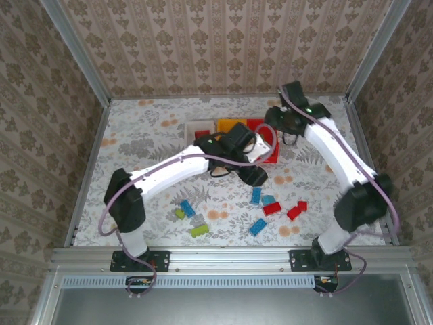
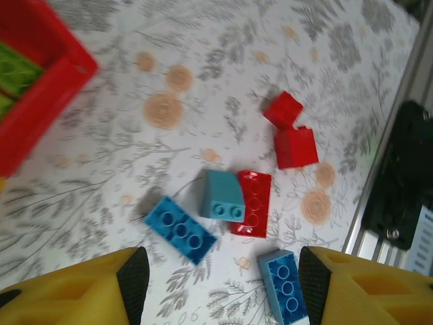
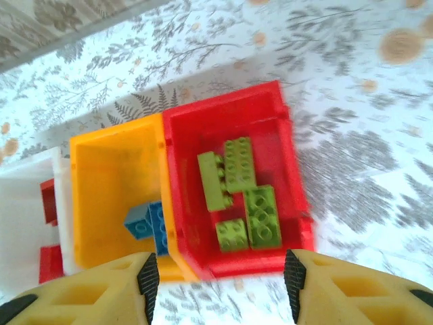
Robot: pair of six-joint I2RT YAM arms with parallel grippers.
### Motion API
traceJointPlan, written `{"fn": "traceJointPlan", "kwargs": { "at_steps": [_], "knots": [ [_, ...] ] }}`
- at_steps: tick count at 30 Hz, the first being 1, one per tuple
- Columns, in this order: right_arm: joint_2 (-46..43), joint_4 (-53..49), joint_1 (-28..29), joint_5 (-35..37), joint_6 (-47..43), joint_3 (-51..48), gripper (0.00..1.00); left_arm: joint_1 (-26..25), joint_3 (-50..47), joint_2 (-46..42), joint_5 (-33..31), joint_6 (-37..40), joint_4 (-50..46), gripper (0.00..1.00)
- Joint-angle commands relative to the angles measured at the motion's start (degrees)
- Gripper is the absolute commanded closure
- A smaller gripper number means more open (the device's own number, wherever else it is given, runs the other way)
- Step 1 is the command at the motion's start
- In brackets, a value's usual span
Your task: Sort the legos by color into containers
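Left wrist: left fingers [image 2: 132,279] wide, empty, over legos [image 2: 223,196] near table edge [image 2: 389,142]; right fingers [image 3: 147,279] wide, empty, over red bin [image 3: 223,99].

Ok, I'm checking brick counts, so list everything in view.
white rectangular plastic bin: one, white, left end of row
yellow-orange plastic bin: one, yellow-orange, middle of row
red plastic bin: one, red, right end
sorted green studded bricks: four, lime green, in red bin
sorted blue bricks: at least two, blue, in yellow-orange bin
sorted red bricks: two visible, red, in white bin
loose bricks: two green, four blue, three red, on table
flowered table: one, grey-white, underneath
left gripper: one, yellow fingers, open above loose bricks
right gripper: one, yellow fingers, open above bins
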Motion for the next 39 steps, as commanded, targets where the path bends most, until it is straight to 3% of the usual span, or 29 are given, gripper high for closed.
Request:
{"fn": "traceJointPlan", "kwargs": {
  "at_steps": [1,7,10,13,20,39],
  "knots": [
    [-12.42,-1.17,-2.75,1.54,1.66,-10.94,0.43,-4.03,5.03,4.56,0.06,6.18,-4.62,0.36],
    [-33.99,-9.82,-5.47,3.85,5.82,-24.24,0.38,-9.42,14.49,15.77,-5.69,7.92,-7.92,0.33],
    [-44.09,-14.06,-5.55,4.96,8.07,-25.66,0.35,-10.5,18.16,20.82,-10.91,7.15,-9.51,0.32],
    [-49.52,-18.65,-5.55,5.58,8.8,-24.03,0.3,-10.55,20.57,24.51,-11.97,6.6,-10.23,0.31],
    [-51.95,-26.52,-5.56,8.8,6.45,-17.77,0.23,-12.15,23.19,29.26,-12.49,5.4,-10.1,0.3],
    [-52.45,-27.36,-5.57,5.07,6.59,-17.42,0.23,-14.53,24.4,35.62,-17.72,4.67,-11.99,0.32]
  ]
}}
